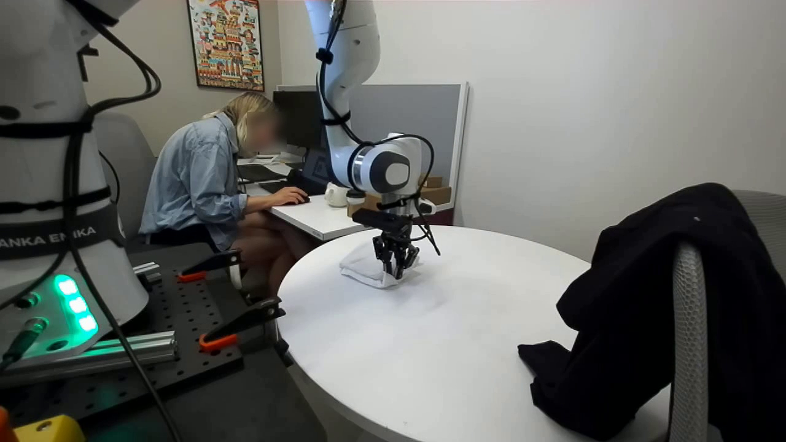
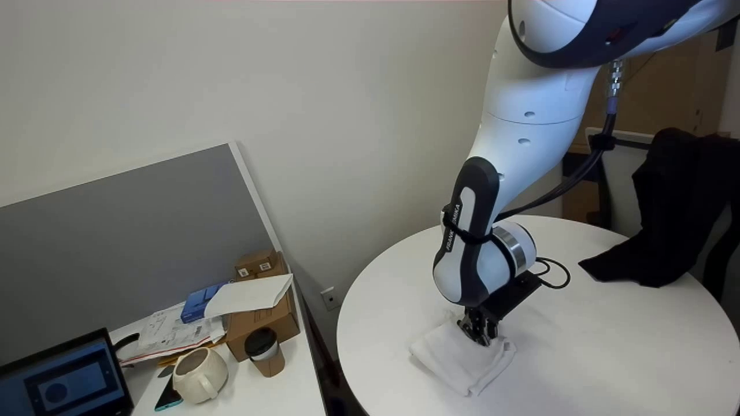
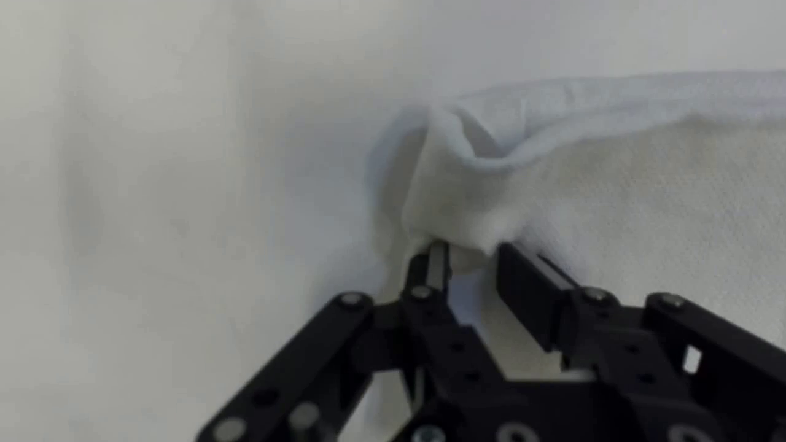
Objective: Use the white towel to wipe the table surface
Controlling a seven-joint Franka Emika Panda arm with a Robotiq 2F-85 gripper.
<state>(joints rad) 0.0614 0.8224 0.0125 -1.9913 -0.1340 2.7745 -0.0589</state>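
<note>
Opening at a bunched edge of the folded white towel (image 2: 454, 359), the gripper (image 3: 471, 256) points down at the round white table (image 1: 466, 344), its fingers (image 3: 529, 296) near each other with fabric between. The towel lies on the side toward the desk (image 1: 320, 216), where a person (image 1: 199, 172) sits; a black garment (image 1: 638, 307) hangs over a mesh-backed chair (image 1: 689, 325).

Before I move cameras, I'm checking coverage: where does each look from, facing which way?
Wrist view: on the wrist, facing down at the towel; gripper shows.
Exterior view: near the base, facing across the round table; base, arm, gripper show.
Exterior view: above tabletop height, facing laptop and round table; arm, gripper show, no base.
Both exterior views share round table, towel, arm, gripper.
</note>
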